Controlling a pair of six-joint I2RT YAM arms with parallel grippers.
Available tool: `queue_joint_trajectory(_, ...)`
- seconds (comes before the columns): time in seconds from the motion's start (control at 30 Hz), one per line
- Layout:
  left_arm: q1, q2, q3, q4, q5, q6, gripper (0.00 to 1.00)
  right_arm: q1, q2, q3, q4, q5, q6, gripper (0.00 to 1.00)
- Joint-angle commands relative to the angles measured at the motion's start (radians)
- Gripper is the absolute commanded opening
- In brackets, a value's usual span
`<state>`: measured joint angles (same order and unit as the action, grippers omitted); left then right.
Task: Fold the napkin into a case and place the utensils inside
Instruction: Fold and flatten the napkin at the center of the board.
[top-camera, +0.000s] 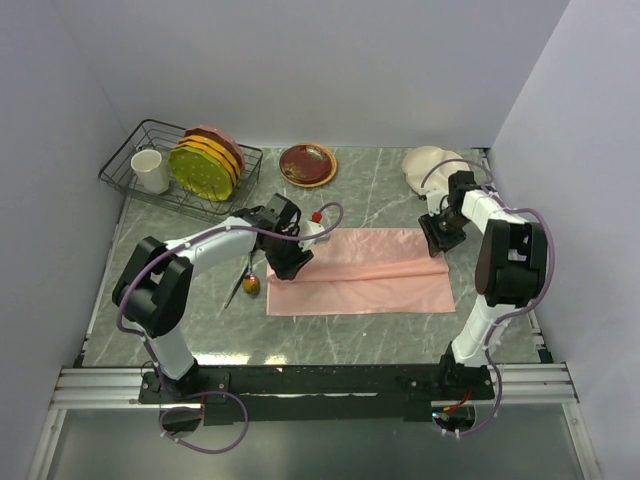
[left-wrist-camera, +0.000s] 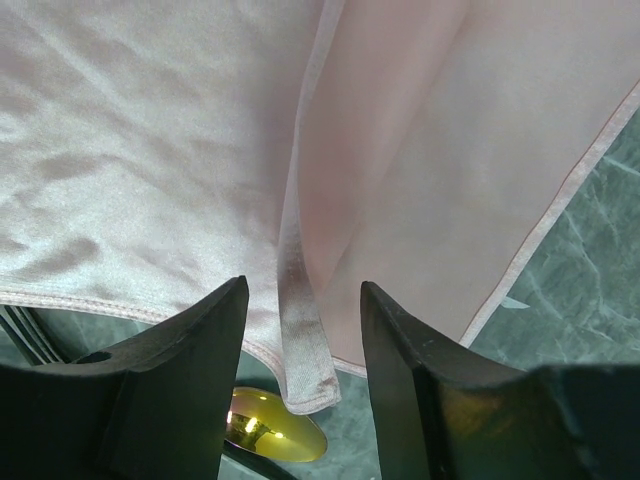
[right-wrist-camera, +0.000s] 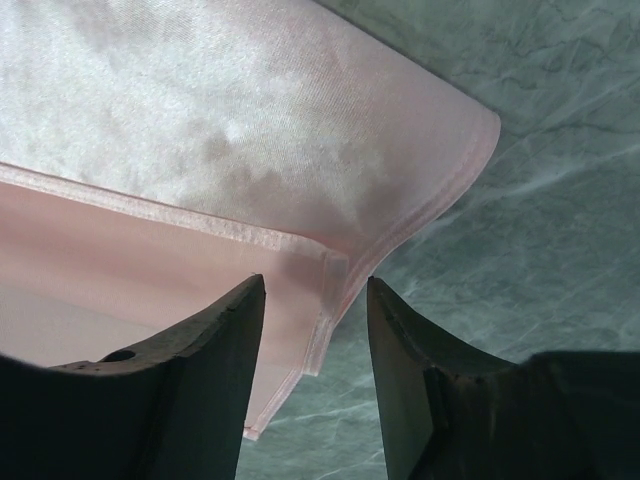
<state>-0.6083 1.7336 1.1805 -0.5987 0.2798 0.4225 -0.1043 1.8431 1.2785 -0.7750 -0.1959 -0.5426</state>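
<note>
Early days I'd say: napkin (top-camera: 360, 272) was just a wide folded strip, left gripper (left-wrist-camera: 303, 300) and right gripper (right-wrist-camera: 315, 295) gaped open astride its corners, utensils (top-camera: 248, 284) lay outside it.

Soft, even overhead light leaves faint shadows on the worktop (top-camera: 380, 200), sheen on the napkin (left-wrist-camera: 150, 150), and dark, slightly blurred jaws.

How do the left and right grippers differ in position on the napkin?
The left gripper sits at the left edge of the napkin, near a gold spoon head; the right gripper sits at its far right corner, only table nearby. Both stand open, straddling a hemmed fold.
</note>
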Motion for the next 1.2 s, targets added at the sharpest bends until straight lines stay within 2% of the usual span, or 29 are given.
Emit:
queue_joint_trajectory(0.0,-0.001,0.014,0.047,0.008,-0.007,-0.018,0.54,0.005,0.031,0.065,-0.003,0.013,0.013,0.51)
queue_joint_trajectory(0.3,-0.001,0.007,0.044,-0.003,-0.024,-0.007,0.54,-0.012,0.082,0.113,-0.040,-0.002,0.017,0.43)
queue_joint_trajectory(0.57,-0.001,0.000,0.034,0.000,-0.031,-0.008,0.54,-0.025,0.110,0.117,-0.050,0.001,0.020,0.42)
queue_joint_trajectory(0.73,0.001,-0.003,0.028,0.004,-0.034,-0.007,0.54,-0.026,0.117,0.122,-0.072,-0.019,0.010,0.36)
queue_joint_trajectory(0.9,0.002,-0.006,0.025,0.002,-0.039,0.001,0.53,-0.035,0.113,0.147,-0.105,-0.053,0.000,0.19)
queue_joint_trajectory(1.07,0.007,-0.012,0.028,-0.009,-0.031,-0.005,0.53,-0.037,0.038,0.122,-0.119,-0.063,-0.034,0.00)
queue_joint_trajectory(1.17,0.021,-0.017,0.025,-0.012,-0.018,-0.017,0.52,-0.037,0.001,0.088,-0.124,-0.063,-0.068,0.00)
